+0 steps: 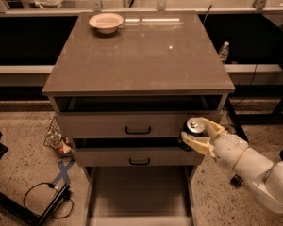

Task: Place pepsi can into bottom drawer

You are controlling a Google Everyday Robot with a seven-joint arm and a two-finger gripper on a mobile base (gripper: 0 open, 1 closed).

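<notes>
My gripper (pixel 197 133) is shut on the pepsi can (pixel 194 128), a small dark can with a silver top. It holds the can upright in front of the right end of the two upper drawers (pixel 137 126). The bottom drawer (pixel 139 197) is pulled out below, a wide shallow tray with a flat floor. The can is above and to the right of that tray, near its right wall. My white arm (pixel 252 166) comes in from the lower right.
A cream bowl (pixel 106 21) sits at the back left of the cabinet top (pixel 137 55). A small bag (pixel 56 140), blue tape and a black cable (pixel 47 197) lie on the floor at left. A plastic bottle (pixel 223 51) stands behind at right.
</notes>
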